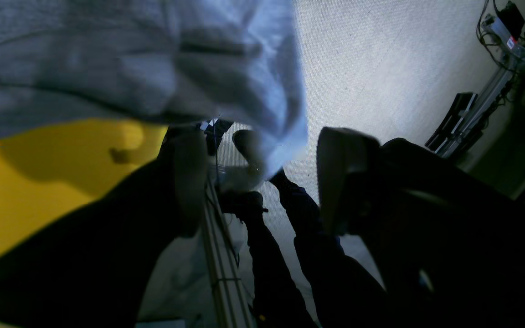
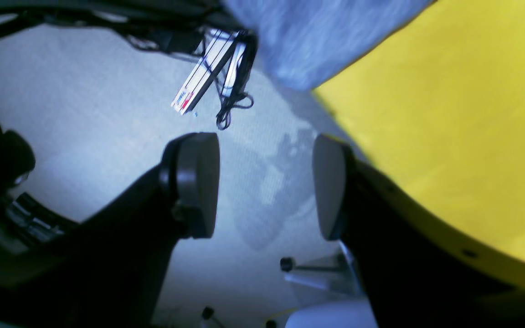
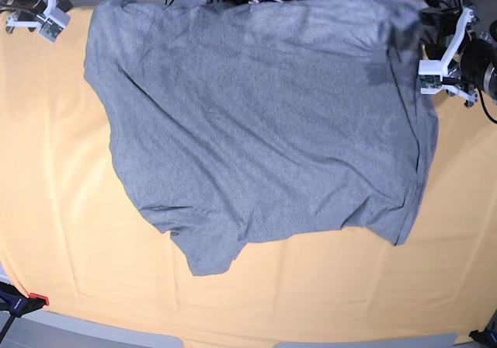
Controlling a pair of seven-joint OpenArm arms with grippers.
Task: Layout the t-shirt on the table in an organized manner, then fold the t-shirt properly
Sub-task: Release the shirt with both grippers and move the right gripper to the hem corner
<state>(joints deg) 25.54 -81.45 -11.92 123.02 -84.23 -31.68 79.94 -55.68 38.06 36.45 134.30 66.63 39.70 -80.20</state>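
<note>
T-shirt [image 3: 264, 123] spread plain side up on the table [image 3: 62, 231], both left gripper [image 1: 262, 182] and right gripper [image 2: 267, 184] with jaws apart and empty: regrip the skewed lower hem corners and square them before folding.

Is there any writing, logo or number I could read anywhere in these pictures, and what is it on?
None can be read.
t-shirt: plain grey side showing, no print visible.
power strip on the floor: a small red-and-dark label, too blurred to read.
power strip: a small red mark, too small to read.
table: bare top, no markings.
</note>
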